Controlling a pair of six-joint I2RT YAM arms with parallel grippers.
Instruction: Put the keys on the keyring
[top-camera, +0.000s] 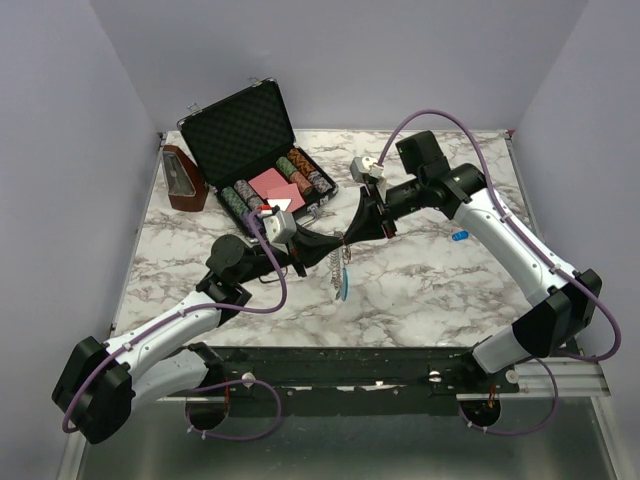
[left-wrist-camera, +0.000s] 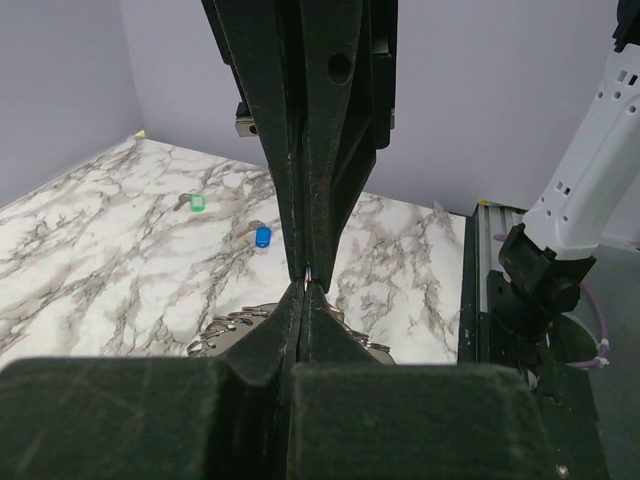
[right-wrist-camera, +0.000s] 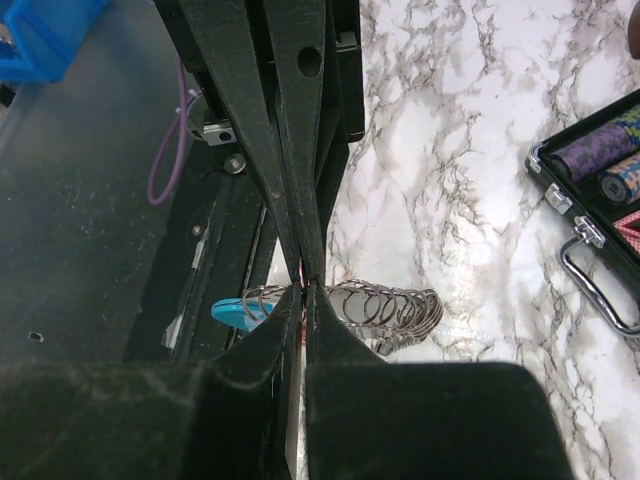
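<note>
The keyring (top-camera: 340, 262), a silver coil with a bright blue section (top-camera: 343, 286), hangs above the table's middle between both grippers. It also shows in the left wrist view (left-wrist-camera: 235, 325) and the right wrist view (right-wrist-camera: 390, 300). My left gripper (top-camera: 336, 247) (left-wrist-camera: 304, 287) is shut, its tips at the coil. My right gripper (top-camera: 350, 233) (right-wrist-camera: 305, 287) is shut tip to tip against it, with a sliver of red, seemingly the red key (right-wrist-camera: 300, 268), between its fingers. The blue key (top-camera: 458, 236) (left-wrist-camera: 263, 236) lies on the marble, right of the grippers.
An open black case (top-camera: 240, 125) of poker chips and cards stands at the back left, beside a brown box (top-camera: 185, 178). A small green piece (left-wrist-camera: 197, 202) lies near the blue key. A black rail (top-camera: 380, 365) runs along the near edge.
</note>
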